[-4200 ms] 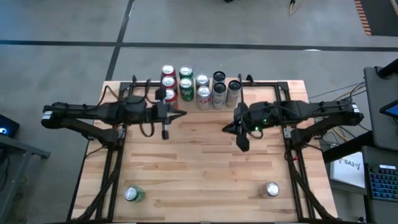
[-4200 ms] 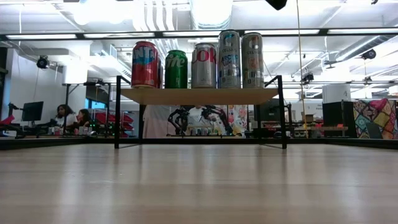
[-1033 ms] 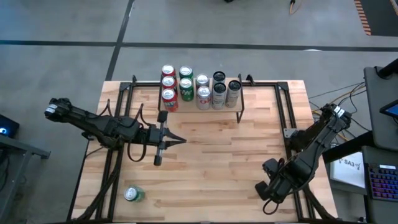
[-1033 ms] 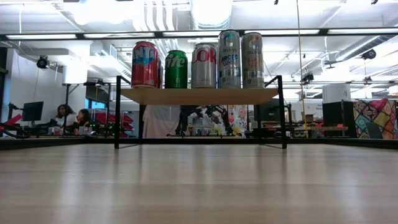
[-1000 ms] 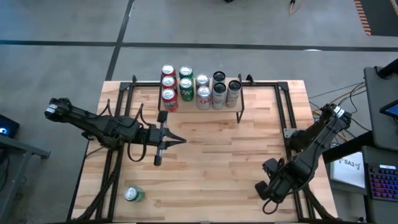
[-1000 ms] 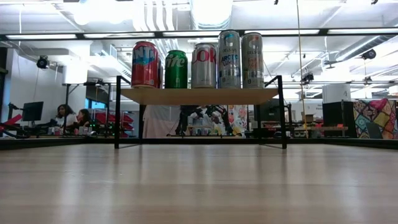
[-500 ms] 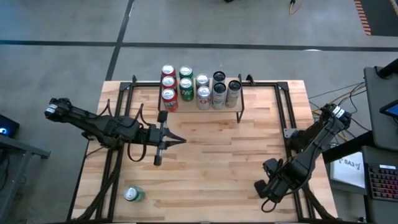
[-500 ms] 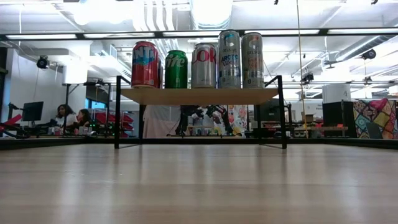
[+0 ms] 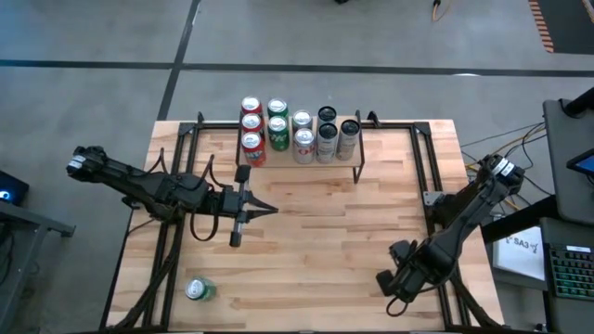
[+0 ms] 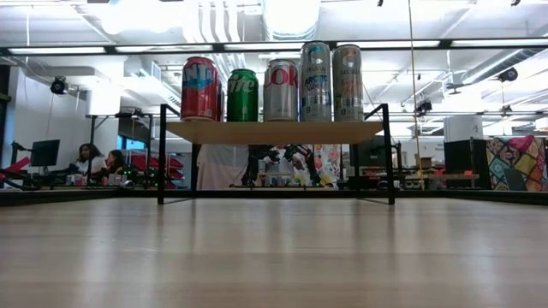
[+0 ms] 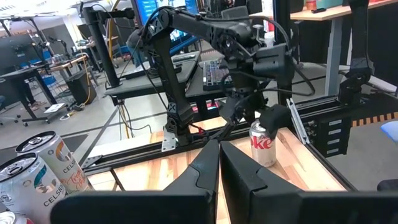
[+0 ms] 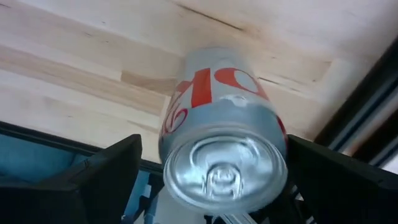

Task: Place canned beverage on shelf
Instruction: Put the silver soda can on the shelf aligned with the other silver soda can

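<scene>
1. Right now we have our right gripper point(image 9: 401, 281) low at the table's point(image 9: 306, 232) near right corner, fingers spread as wide as they go on either side of the silver cola can point(image 12: 224, 146); the right wrist view shows the can centred between them with gaps on both sides, so nothing is gripped yet.
2. Our left gripper point(image 9: 238, 223) waits over the left half of the table, fingers pressed together and holding nothing.
3. We judge the main risk to be a nudge: the can stands beside the table's right edge rail, and one finger touching first could tip it or push it against the rail.
4. A smooth, rounded aluminium wall gives little purchase, so a shallow or off-centre close could let it slip or twist.
5. The shelf point(image 10: 274, 131), a light-wood board on thin black legs at the far edge, already carries a crowded cluster of upright cans point(image 9: 297, 130); we think free room is tight, and a careless set-down could topple neighbours.
6. A green can point(image 9: 198, 289) stands near the near left corner, well apart from both grippers.
</scene>
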`<action>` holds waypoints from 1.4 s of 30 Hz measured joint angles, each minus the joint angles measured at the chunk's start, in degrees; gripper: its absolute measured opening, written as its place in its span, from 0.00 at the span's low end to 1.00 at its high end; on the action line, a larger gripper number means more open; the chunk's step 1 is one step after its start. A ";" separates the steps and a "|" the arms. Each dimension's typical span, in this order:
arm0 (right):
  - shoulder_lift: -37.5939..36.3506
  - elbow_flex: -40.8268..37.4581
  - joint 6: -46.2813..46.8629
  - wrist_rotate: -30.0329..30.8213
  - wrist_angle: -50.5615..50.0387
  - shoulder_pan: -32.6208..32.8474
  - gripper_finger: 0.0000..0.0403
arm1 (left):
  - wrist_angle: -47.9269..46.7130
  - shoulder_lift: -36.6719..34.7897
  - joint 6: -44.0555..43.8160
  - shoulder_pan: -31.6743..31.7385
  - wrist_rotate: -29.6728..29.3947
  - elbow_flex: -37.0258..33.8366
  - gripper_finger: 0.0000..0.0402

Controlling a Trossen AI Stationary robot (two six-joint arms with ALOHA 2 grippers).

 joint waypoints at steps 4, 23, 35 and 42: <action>-0.02 -3.90 0.02 -0.04 4.85 0.02 0.93 | 0.02 0.00 -0.01 0.00 0.00 0.00 0.00; -0.06 -6.55 0.35 0.47 8.21 -0.33 0.71 | 0.17 0.00 -0.23 0.00 0.00 0.00 0.00; -0.70 8.64 -23.20 16.40 5.14 -7.86 0.71 | 0.20 0.00 1.12 0.00 -2.86 -0.05 0.00; -0.10 16.98 -56.82 26.97 5.62 -15.39 0.71 | 0.17 2.28 1.68 0.00 -2.83 -0.07 0.00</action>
